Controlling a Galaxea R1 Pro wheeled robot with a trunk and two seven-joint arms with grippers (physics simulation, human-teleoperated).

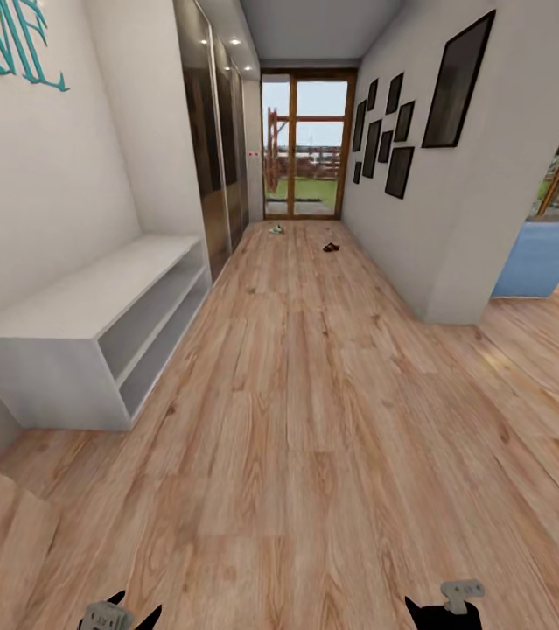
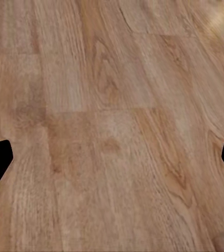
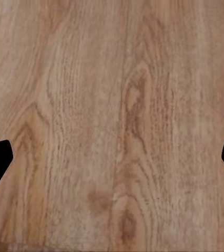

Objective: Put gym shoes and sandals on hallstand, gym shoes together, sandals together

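Far off, gym shoes (image 1: 276,229): a small pale-green speck on the corridor floor (image 1: 314,420), upper centre of the frame, near the glass door (image 1: 307,144).
Sandals (image 1: 331,248): a dark brown spot just right of and below the shoes, well apart from them.
Grey bench (image 1: 95,328): left of the frame, two open tiers.
Left gripper (image 1: 120,617): bottom-left edge, fingers spread, nothing between them.
Right gripper (image 1: 443,608): bottom-right edge, fingers spread over bare planks.
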